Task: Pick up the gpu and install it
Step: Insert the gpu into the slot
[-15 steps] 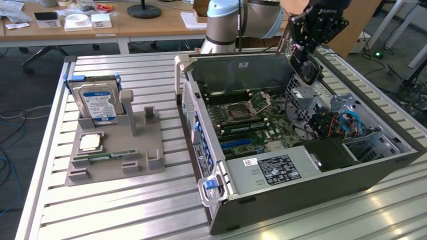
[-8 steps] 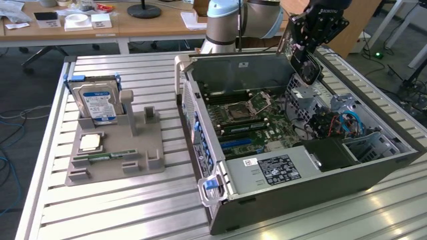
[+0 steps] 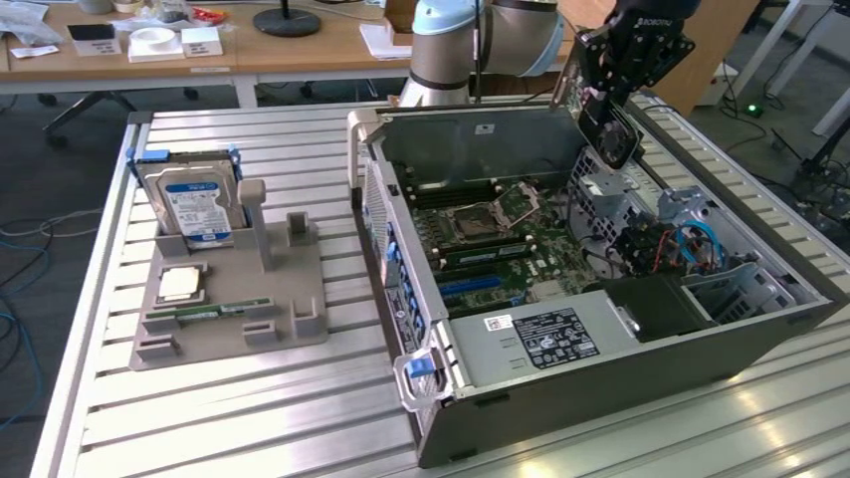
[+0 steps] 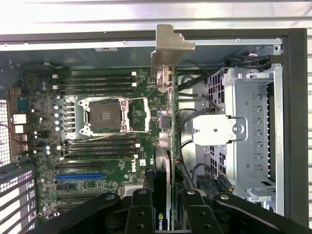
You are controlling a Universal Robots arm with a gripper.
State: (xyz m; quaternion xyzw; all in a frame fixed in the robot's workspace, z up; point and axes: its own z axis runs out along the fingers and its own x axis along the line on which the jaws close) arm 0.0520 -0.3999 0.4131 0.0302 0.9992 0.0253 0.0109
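Arm: my arm [image 3: 485, 35] stands behind the open computer case [image 3: 743, 329], wrist tipped over so that I point down into it.
Claw: my claw [image 3: 622, 85] [image 4: 168, 197] pinches the gpu, with one of my fingers [image 4: 141, 209] on each face of the card.
Gpu: the gpu [image 3: 615, 142] [image 4: 169, 146] hangs on edge beneath me, above the case's rim. Its black fan face shows in the exterior view.
Bracket: the silvery bracket [image 4: 170, 48] is at the card's end, pointing toward one case wall.
Below the card: the edge of the motherboard [image 3: 505, 239], next to the metal drive cage [image 4: 253, 131].
Blue slot: the blue slot [image 4: 80, 176] lies on the board, apart from the card.
Holder: the grey holder [image 3: 286, 299] sits on the slatted table [image 3: 266, 418] at the exterior view's left, with the hard drive [image 3: 193, 204] upright in it.
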